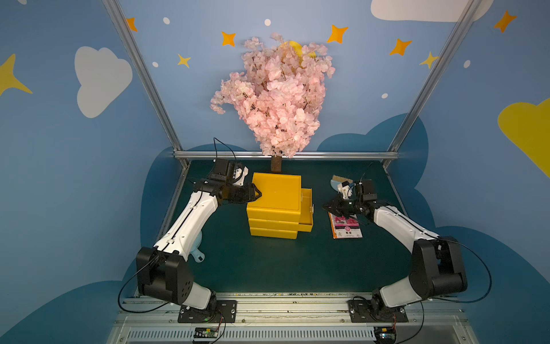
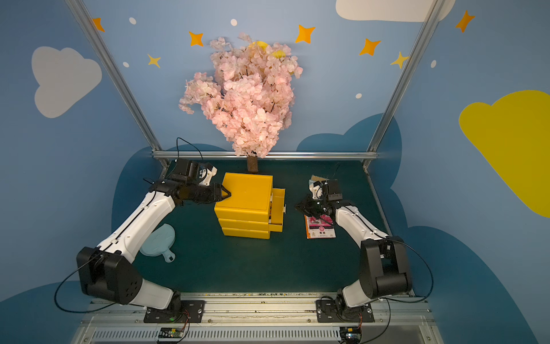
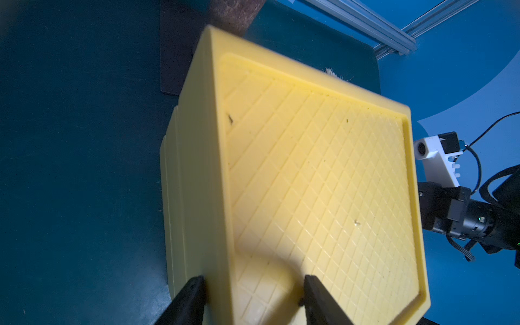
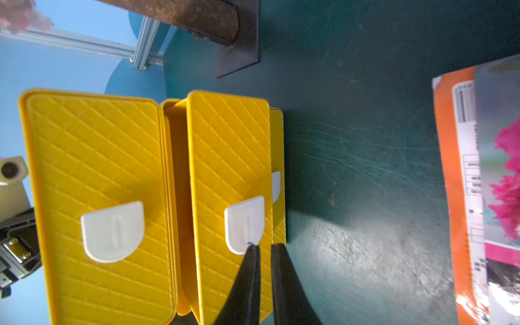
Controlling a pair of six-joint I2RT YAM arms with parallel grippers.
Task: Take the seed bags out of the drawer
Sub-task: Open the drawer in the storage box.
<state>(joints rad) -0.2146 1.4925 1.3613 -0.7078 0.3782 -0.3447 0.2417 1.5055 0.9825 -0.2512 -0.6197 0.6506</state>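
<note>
Pale blue plastic scoop [image 2: 157, 241] lies flat on the dark green table mat [image 1: 268, 268], partly under the left arm. Left gripper [image 1: 258, 193] is clamped on the top left edge of the yellow plastic drawer cabinet [image 1: 275, 193]; in the left wrist view one finger [image 3: 194, 292] is on the side wall, the other on the quilted top. One yellow drawer [image 1: 306, 208] is pulled out to the right, white handle [image 4: 244, 222] outward. Pink blossom tree [image 1: 273, 98] stands behind. Right gripper [image 4: 266, 246] hangs over the far end of the flat glossy seed bags [image 1: 346, 227], fingers slightly apart, nothing between them. The bags are stacked on the mat right of the cabinet, outside the drawer, magenta flowers up. Pale blue brush with tan bristles [image 1: 337, 181] lies behind them.
</note>
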